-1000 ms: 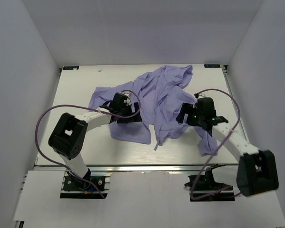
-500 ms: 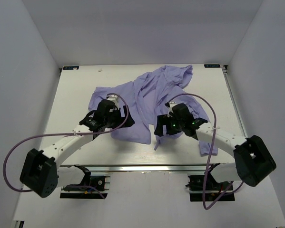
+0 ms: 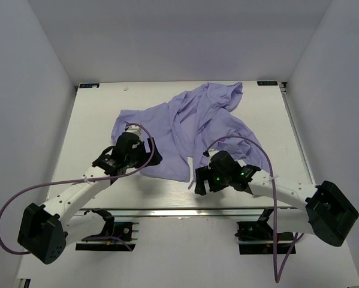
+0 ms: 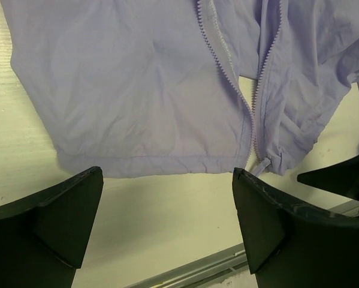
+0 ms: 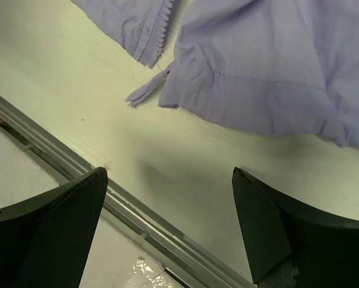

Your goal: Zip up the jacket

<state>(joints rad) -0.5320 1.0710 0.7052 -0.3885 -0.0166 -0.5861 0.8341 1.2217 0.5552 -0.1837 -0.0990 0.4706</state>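
The lavender jacket (image 3: 194, 129) lies crumpled across the middle of the table, its front unzipped. In the left wrist view its hem (image 4: 143, 163) runs across, and the two zipper rows (image 4: 251, 102) meet at a bottom end (image 4: 261, 166). The right wrist view shows the same hem corner (image 5: 257, 90) and a small pale tab (image 5: 144, 91) at the zipper's end. My left gripper (image 3: 150, 157) (image 4: 167, 210) is open and empty, just short of the hem. My right gripper (image 3: 198, 180) (image 5: 167, 216) is open and empty over bare table, near the zipper's bottom end.
The table's front edge with its metal rail (image 5: 137, 216) (image 3: 167, 212) lies close behind both grippers. The right gripper's dark finger (image 4: 341, 174) shows at the right of the left wrist view. White walls enclose the table on three sides.
Both arms have swung towards the table's front. The left gripper has drawn back off the jacket to its hem. The right gripper has moved left and nearer, to the zipper's bottom end.
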